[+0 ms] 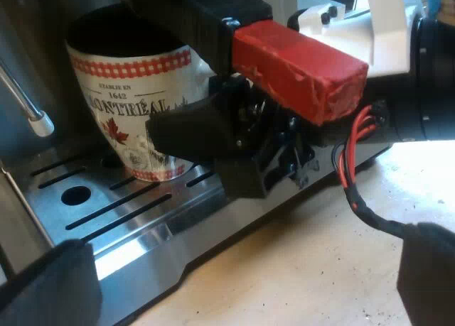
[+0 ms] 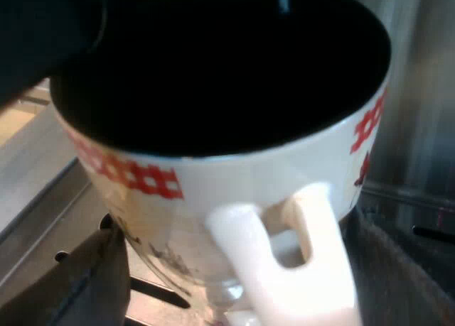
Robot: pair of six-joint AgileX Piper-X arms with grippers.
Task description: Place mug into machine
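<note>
Mug (image 1: pixel 131 106) stands upright on the drip tray (image 1: pixel 106 212) of the espresso machine (image 2: pixel 426 91), below the red-ended holder handle (image 1: pixel 298 67). Right gripper (image 2: pixel 242 276) fingers are spread astride the mug's handle, not clamping. Left gripper (image 1: pixel 238 269) fingers are open and empty. Placement looks done; only withdrawal is left.

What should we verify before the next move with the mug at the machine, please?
1. Mug upright on the drip tray: ok.
2. Mug below the red-ended handle locked in the machine's front: ok.
3. Steam wand apart from the mug: ok.
4. Right gripper at the mug, hold on it: cannot tell.
5. Left gripper open, back from the mug: ok.
</note>
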